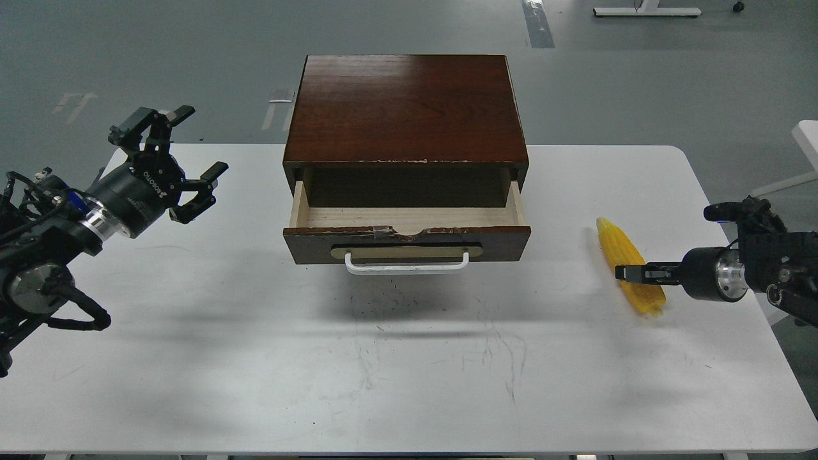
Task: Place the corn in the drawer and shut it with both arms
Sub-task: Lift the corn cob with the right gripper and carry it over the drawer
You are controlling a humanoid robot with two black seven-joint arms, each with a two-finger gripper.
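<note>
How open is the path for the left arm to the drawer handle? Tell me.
Probably open, yes. The left gripper hovers open to the left of the drawer, and only bare table lies between it and the white handle. The corn is on the far right.

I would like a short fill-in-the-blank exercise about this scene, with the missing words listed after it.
1. The drawer of the cabinet is pulled ____.
2. The corn lies on the table, to the ____ of the drawer in the head view.
3. The end effector at the corn is on the robot's ____ arm.
4. The left end effector has its fingers spread ____ and holds nothing.

Missing words: open; right; right; open
</note>
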